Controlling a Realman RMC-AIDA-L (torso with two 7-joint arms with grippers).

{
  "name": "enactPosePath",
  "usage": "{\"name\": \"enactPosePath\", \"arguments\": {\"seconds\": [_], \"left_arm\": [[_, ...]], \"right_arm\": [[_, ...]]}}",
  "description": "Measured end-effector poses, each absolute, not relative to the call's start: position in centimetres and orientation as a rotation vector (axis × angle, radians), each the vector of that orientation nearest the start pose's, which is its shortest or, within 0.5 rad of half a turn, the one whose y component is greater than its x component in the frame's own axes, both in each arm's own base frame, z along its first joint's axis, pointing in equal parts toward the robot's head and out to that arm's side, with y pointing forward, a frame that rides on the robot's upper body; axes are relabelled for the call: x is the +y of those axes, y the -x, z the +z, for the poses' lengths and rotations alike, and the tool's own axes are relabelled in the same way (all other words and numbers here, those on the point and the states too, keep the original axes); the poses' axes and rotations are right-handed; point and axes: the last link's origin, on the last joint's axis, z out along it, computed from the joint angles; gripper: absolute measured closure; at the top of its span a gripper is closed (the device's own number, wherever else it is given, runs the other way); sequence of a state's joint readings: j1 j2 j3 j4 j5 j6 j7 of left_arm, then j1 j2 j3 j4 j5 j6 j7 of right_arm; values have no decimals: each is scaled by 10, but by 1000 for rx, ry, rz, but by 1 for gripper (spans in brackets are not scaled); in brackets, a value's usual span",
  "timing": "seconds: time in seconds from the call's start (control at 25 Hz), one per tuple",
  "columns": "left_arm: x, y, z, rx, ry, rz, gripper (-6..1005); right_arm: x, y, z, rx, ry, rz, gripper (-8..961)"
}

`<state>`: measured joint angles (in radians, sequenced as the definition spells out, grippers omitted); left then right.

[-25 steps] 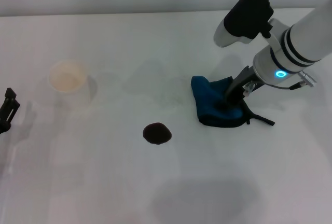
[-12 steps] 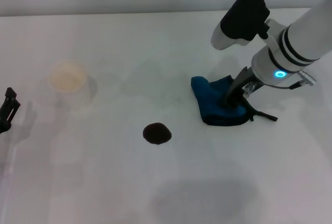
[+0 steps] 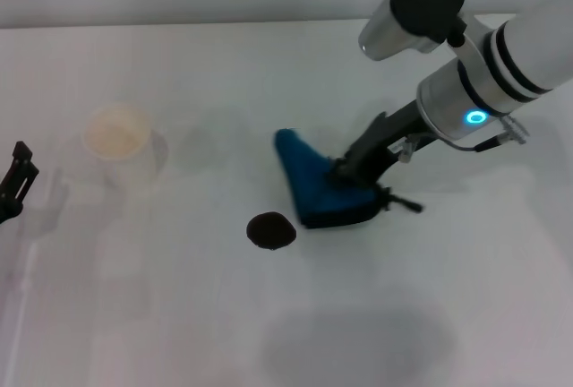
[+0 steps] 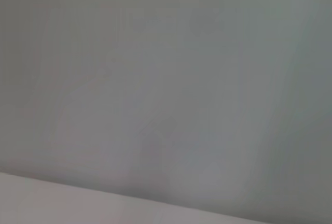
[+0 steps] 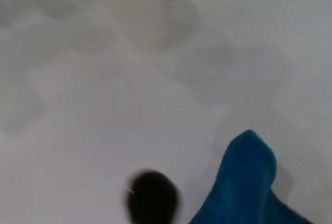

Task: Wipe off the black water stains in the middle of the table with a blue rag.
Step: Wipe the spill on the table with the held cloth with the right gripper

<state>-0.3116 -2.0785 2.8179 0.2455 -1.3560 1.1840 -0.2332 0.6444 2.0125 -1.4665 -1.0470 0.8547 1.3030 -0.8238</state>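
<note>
Two arms belong to this robot, and only the right one is working. The right gripper (image 3: 345,172) reaches down at a slant from the right side of the white table (image 3: 430,315), its dark fingers clenched on the blue rag (image 3: 315,185). The rag's lower edge hangs off the tabletop while one corner stands up in a peak, likely because it is pinched from behind and carried through the air. Its black strap (image 3: 403,202) trails out on the side away from the stain. The black water stains (image 3: 270,230), one small dark round blotch, lie just beside the rag's near edge, unwiped. A translucent cup (image 3: 116,141) stands well apart on the left. The left gripper (image 3: 16,181) waits at the table's left edge; whether it is open cannot be told
</note>
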Motion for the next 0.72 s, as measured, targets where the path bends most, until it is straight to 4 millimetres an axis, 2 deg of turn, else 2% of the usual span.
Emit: {"name": "enactPosePath", "arguments": {"seconds": [0.12,0.24,0.4,0.72], "left_arm": [[275,352,-45,-813,1567,-733,109],[277,351,-45,-811,1571,-734,110],[278,350,-45,-808,1574,-736,110],[283,346,-46,-800,1581,-744,109]], "right_arm": [[362,-187,-37,789,2866,-154,880],[354,-190,-48,763,2909,-95,881],[345,-195,-71,740,2920,-78,882],[336,-202,-96,678,2904,-94,883]]}}
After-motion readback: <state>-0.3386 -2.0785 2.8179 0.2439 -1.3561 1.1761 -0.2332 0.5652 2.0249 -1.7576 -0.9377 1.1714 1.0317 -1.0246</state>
